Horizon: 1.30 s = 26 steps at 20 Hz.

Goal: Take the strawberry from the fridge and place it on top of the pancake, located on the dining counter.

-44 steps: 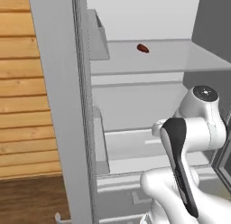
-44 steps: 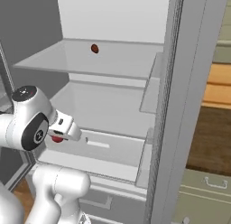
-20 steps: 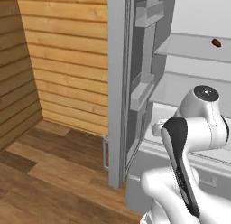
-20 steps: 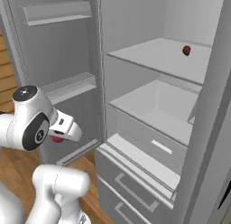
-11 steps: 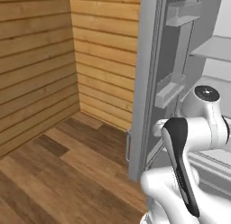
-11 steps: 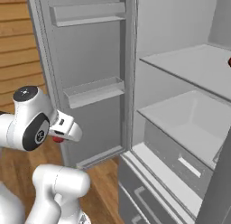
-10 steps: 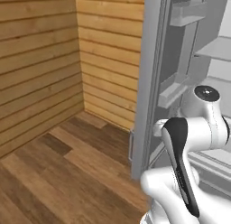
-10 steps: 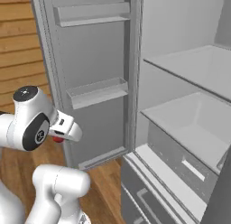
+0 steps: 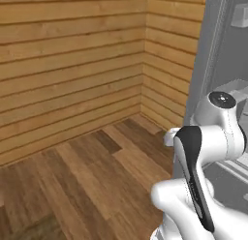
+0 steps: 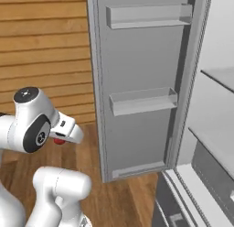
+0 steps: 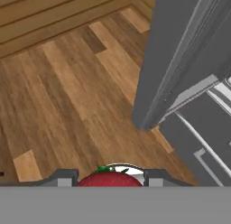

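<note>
The jaws of the white arm's two-finger gripper [image 11: 110, 179] clench the tiny bright red strawberry [image 11: 109, 179] between them, carried beside the tall light grey fridge [image 10: 141, 84], over the floor.

Plank wall [image 9: 72, 65] meets brown wooden floor [image 9: 87, 186].

The open fridge door [image 10: 141, 84] is the main obstacle: it stands swung out over the wooden floor [image 9: 87, 176], its two shelf bins jutting from its inner face, and in the hand view its lower edge meets the floor just beside the fridge's bottom drawers [image 11: 203, 137]. Away from the door, toward the plank wall [image 9: 72, 65], the floor lies bare and open for passage up to the wall corner. The gripper [image 11: 109, 175], carrying the strawberry [image 11: 109, 179], hangs over this open floor, apart from the door.
</note>
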Tool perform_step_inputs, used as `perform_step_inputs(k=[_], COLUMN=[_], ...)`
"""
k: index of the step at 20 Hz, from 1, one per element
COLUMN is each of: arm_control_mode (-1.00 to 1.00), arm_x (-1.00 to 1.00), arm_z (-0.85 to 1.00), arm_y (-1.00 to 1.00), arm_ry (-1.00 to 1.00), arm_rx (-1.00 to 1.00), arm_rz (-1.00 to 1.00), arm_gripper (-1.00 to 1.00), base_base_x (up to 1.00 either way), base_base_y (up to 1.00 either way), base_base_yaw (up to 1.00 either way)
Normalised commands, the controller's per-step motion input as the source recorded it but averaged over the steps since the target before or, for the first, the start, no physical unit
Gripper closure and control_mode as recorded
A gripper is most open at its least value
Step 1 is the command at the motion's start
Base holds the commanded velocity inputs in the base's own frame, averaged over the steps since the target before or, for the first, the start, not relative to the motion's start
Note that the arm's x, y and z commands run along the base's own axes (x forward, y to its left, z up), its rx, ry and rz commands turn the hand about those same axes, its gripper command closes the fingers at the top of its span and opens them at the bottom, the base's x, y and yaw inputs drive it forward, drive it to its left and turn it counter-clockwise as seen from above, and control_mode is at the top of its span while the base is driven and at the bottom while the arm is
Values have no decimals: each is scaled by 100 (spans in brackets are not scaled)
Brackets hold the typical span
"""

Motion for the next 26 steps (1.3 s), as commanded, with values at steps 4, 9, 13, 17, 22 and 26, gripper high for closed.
perform_step_inputs(k=[4,9,13,17,22,26], arm_control_mode=[100,100,100,100,100,100], arm_x=[0,0,0,0,0,0], arm_z=[0,0,0,0,0,0], arm_y=[0,0,0,0,0,0], arm_ry=[0,0,0,0,0,0], arm_rx=[0,0,0,0,0,0], arm_rz=[0,0,0,0,0,0], arm_gripper=[100,100,100,100,100,100], base_base_x=[-98,-49,0,41,97,100], base_base_y=[100,83,75,59,26,20], base_base_yaw=[50,48,34,29,30,16])
